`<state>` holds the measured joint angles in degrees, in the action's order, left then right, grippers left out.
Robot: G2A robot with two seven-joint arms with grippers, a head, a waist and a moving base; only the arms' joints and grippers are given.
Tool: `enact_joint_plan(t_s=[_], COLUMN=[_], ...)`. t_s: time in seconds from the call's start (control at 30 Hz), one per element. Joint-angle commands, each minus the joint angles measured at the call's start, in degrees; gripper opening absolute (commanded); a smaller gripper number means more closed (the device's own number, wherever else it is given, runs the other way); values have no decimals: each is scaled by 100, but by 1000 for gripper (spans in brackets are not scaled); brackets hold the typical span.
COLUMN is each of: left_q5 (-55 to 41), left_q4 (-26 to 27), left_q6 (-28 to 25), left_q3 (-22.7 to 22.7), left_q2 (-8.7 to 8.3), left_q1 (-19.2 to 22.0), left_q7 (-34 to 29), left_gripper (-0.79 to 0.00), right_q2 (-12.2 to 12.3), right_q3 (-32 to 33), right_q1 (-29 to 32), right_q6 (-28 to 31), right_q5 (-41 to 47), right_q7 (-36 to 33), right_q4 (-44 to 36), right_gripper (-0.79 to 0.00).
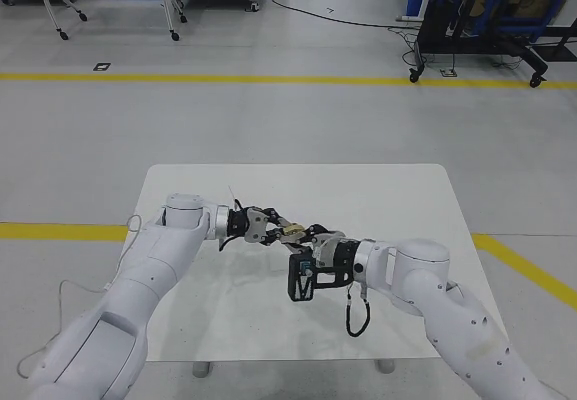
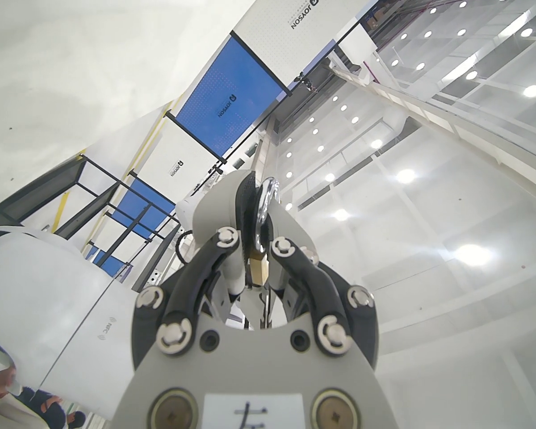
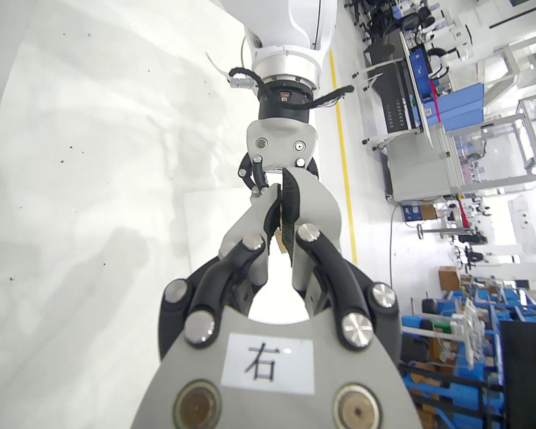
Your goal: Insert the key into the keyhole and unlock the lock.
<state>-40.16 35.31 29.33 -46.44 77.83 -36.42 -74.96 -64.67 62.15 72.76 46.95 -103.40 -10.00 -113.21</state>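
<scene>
Above the middle of the white table (image 1: 398, 200) the two grippers meet tip to tip. My left gripper (image 1: 274, 227) (image 2: 259, 187) is shut on the padlock: its silver shackle (image 2: 268, 200) sticks out between the black pads, and its brass body (image 2: 259, 270) (image 1: 292, 232) sits lower between the fingers. My right gripper (image 1: 314, 239) (image 3: 280, 187) is shut and points straight at the left gripper. Only a small brass bit of the padlock (image 3: 278, 238) peeks out between its pads; the key and the keyhole are hidden.
The tabletop under both arms is bare white, with its edges well away from the grippers. Carts and racks (image 1: 478, 40) stand far off on the floor beyond a yellow line (image 1: 268, 78).
</scene>
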Motion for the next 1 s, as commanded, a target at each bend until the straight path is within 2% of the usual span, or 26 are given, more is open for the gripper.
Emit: enact_joint_plan(t_s=[0.0, 0.33, 0.97], left_q5=[-61, -324, -473], left_q4=[-26, -126, -214], left_q6=[-13, -56, -83], left_q3=[86, 399, 635], left_q2=[-3, -30, -61], left_q1=[25, 142, 255], left_q7=[-13, -56, -82], left_gripper=[-785, -785, -785], right_q2=[12, 4, 16], right_q3=[0, -143, -253], right_q1=[-50, -312, -342], right_q6=[14, 0, -95], right_q5=[-85, -138, -109], right_q7=[244, 401, 249], right_q4=[143, 593, 645], right_gripper=[-785, -785, -785])
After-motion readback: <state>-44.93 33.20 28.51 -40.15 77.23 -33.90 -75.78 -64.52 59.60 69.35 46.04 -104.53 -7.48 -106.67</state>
